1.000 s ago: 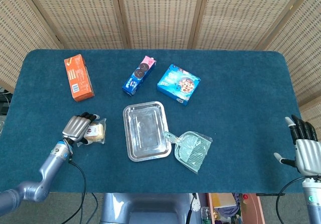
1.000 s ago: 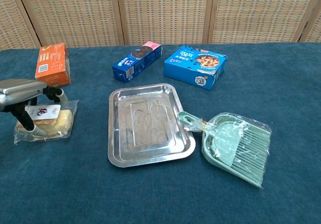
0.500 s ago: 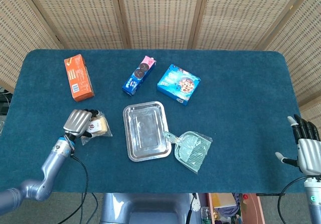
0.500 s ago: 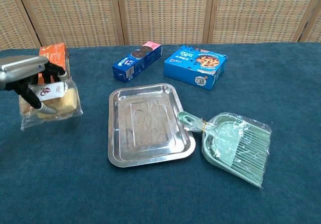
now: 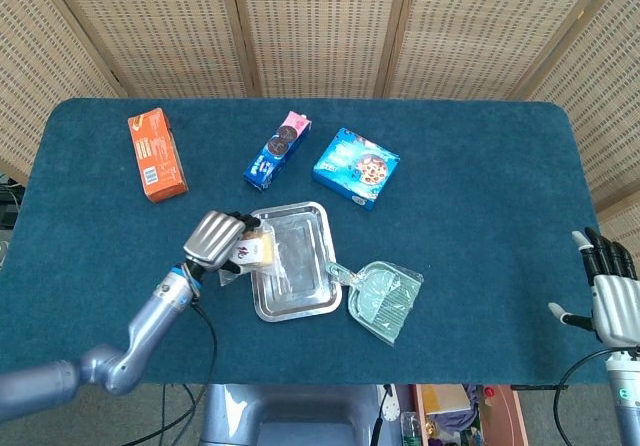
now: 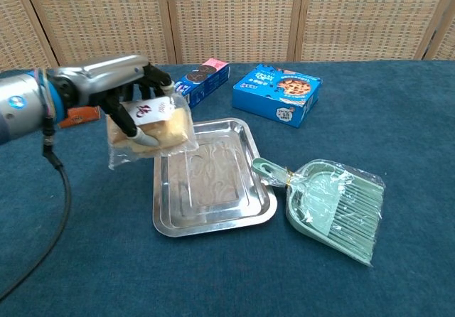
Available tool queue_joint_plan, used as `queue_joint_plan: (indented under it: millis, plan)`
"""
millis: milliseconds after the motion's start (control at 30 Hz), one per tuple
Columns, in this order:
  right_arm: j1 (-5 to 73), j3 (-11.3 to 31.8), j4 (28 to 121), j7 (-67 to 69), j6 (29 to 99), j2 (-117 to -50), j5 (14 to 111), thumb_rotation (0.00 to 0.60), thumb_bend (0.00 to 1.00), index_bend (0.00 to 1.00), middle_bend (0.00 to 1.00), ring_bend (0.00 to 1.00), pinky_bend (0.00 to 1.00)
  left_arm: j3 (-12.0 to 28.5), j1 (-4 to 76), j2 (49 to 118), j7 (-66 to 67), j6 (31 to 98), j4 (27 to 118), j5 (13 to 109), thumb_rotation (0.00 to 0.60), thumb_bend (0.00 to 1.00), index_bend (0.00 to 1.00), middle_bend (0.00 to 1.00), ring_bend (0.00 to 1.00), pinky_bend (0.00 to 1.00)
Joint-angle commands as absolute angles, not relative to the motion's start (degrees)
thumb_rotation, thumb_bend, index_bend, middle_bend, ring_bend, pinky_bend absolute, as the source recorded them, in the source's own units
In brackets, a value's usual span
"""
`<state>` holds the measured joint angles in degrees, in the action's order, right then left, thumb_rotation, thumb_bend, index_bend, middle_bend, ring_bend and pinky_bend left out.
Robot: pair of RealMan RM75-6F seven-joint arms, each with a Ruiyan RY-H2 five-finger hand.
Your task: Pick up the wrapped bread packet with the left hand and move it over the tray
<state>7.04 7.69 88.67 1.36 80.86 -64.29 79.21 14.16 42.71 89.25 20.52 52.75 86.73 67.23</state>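
My left hand (image 5: pixel 216 241) (image 6: pixel 126 95) grips the wrapped bread packet (image 5: pixel 257 252) (image 6: pixel 153 126), a clear bag with a pale loaf and a white label. The packet hangs in the air at the left edge of the metal tray (image 5: pixel 300 298) (image 6: pixel 213 217), partly over its left rim. The tray itself lies empty in the middle of the blue table. My right hand (image 5: pixel 606 293) stays at the far right edge of the table in the head view, fingers spread, holding nothing.
A green dustpan in plastic wrap (image 5: pixel 385 299) (image 6: pixel 333 207) touches the tray's right corner. Behind the tray lie a blue cookie box (image 5: pixel 355 167) (image 6: pixel 277 93), a slim cookie pack (image 5: pixel 277 149) (image 6: pixel 202 79) and an orange box (image 5: pixel 156 153) (image 6: pixel 78 116).
My left hand has lifted the bread packet off the table and carried it right, from the left side of the table to the tray's left rim. The right hand has stayed put.
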Motion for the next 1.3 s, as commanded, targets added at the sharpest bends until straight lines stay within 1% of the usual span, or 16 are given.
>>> queue_joint_plan:
  millis: [33, 100, 167, 200, 233, 300, 333, 367, 400, 500, 667, 800, 900, 1000, 1167, 1300]
  plan:
    - [7.12, 7.67, 88.6, 1.47, 80.63, -64.3, 79.08, 0.6, 0.0, 0.0, 0.0, 0.0, 0.0, 15.41, 46.59, 95.93, 23.35, 50.38, 80.79, 61.79, 0.6, 0.22, 0.58, 0.51, 0.45, 0.61]
    - [7.22, 7.74, 88.43, 1.76, 80.15, -64.27, 78.65, 0.6, 0.0, 0.0, 0.0, 0.0, 0.0, 16.48, 47.96, 99.51, 23.51, 50.1, 77.94, 58.71, 0.6, 0.21, 0.57, 0.49, 0.45, 0.61]
    - [7.29, 7.88, 88.39, 2.1, 79.8, -64.13, 78.23, 0.6, 0.0, 0.0, 0.0, 0.0, 0.0, 16.9, 49.41, 102.03, 25.32, 49.64, 75.3, 55.99, 0.6, 0.17, 0.53, 0.44, 0.44, 0.58]
    - [7.29, 7.89, 88.39, 2.24, 79.75, -64.06, 78.19, 0.6, 0.0, 0.0, 0.0, 0.0, 0.0, 16.96, 49.83, 102.5, 26.06, 49.4, 74.98, 54.78, 0.6, 0.11, 0.44, 0.34, 0.4, 0.53]
    - [7.29, 7.92, 88.39, 2.41, 79.76, -64.01, 78.16, 0.6, 0.0, 0.0, 0.0, 0.0, 0.0, 16.97, 50.15, 102.69, 26.55, 48.91, 75.1, 53.58, 0.6, 0.06, 0.28, 0.2, 0.31, 0.45]
    - [7.25, 7.98, 88.35, 2.59, 79.86, -63.93, 78.13, 0.6, 0.0, 0.0, 0.0, 0.0, 0.0, 17.56, 50.34, 102.91, 25.69, 48.72, 76.03, 52.25, 0.6, 0.0, 0.05, 0.03, 0.1, 0.28]
    - [7.22, 7.99, 88.32, 2.7, 79.91, -63.88, 78.14, 0.6, 0.0, 0.0, 0.0, 0.0, 0.0, 17.9, 50.19, 102.96, 24.43, 48.96, 76.62, 52.25, 0.6, 0.0, 0.01, 0.0, 0.05, 0.23]
    - [7.18, 8.0, 88.33, 2.86, 79.97, -63.82, 78.17, 0.6, 0.0, 0.0, 0.0, 0.0, 0.0, 17.9, 49.94, 102.42, 23.3, 48.93, 77.61, 52.62, 0.6, 0.0, 0.0, 0.0, 0.01, 0.15]
    - [7.16, 8.0, 88.35, 2.97, 79.99, -63.75, 78.18, 0.6, 0.0, 0.0, 0.0, 0.0, 0.0, 17.72, 49.68, 101.67, 22.8, 49.15, 78.55, 53.23, 0.6, 0.0, 0.0, 0.0, 0.0, 0.09]
    - [7.11, 7.96, 88.36, 3.25, 80.09, -63.61, 78.33, 0.6, 0.0, 0.0, 0.0, 0.0, 0.0, 17.13, 48.1, 98.22, 21.27, 51.27, 83.13, 55.88, 0.6, 0.0, 0.0, 0.0, 0.0, 0.0]
    - [7.11, 7.78, 88.64, 3.24, 80.3, -63.51, 78.85, 0.6, 0.0, 0.0, 0.0, 0.0, 0.0, 15.38, 42.87, 89.24, 18.92, 59.24, 92.7, 64.02, 0.6, 0.0, 0.0, 0.0, 0.0, 0.0]
    - [7.14, 7.61, 89.01, 2.48, 80.45, -63.63, 79.13, 0.6, 0.0, 0.0, 0.0, 0.0, 0.0, 12.22, 36.36, 79.4, 17.53, 66.82, 99.97, 70.2, 0.6, 0.0, 0.0, 0.0, 0.0, 0.0]
    - [7.15, 7.57, 89.2, 1.87, 80.63, -63.77, 79.22, 0.6, 0.0, 0.0, 0.0, 0.0, 0.0, 9.48, 31.68, 73.87, 15.38, 71.18, 102.1, 73.27, 0.6, 0.0, 0.0, 0.0, 0.0, 0.0]
    - [7.09, 7.58, 89.35, 1.29, 81.02, -63.85, 79.35, 0.6, 0.0, 0.0, 0.0, 0.0, 0.0, 5.25, 25.03, 69.39, 11.07, 76.39, 100.74, 75.24, 0.6, 0.0, 0.0, 0.0, 0.0, 0.0]
    - [6.95, 7.85, 88.9, -0.04, 81.72, -64.29, 78.93, 0.6, 0.0, 0.0, 0.0, 0.0, 0.0, -0.04, 17.5, 66.51, 6.6, 80.45, 95.78, 76.08, 0.6, 0.0, 0.0, 0.0, 0.0, 0.0]
    - [6.79, 7.96, 88.76, -0.2, 82.09, -64.49, 78.72, 0.6, 0.0, 0.0, 0.0, 0.0, 0.0, -1.61, 14.12, 66.41, 3.53, 82.94, 92.26, 77.74, 0.6, 0.0, 0.0, 0.0, 0.0, 0.0]
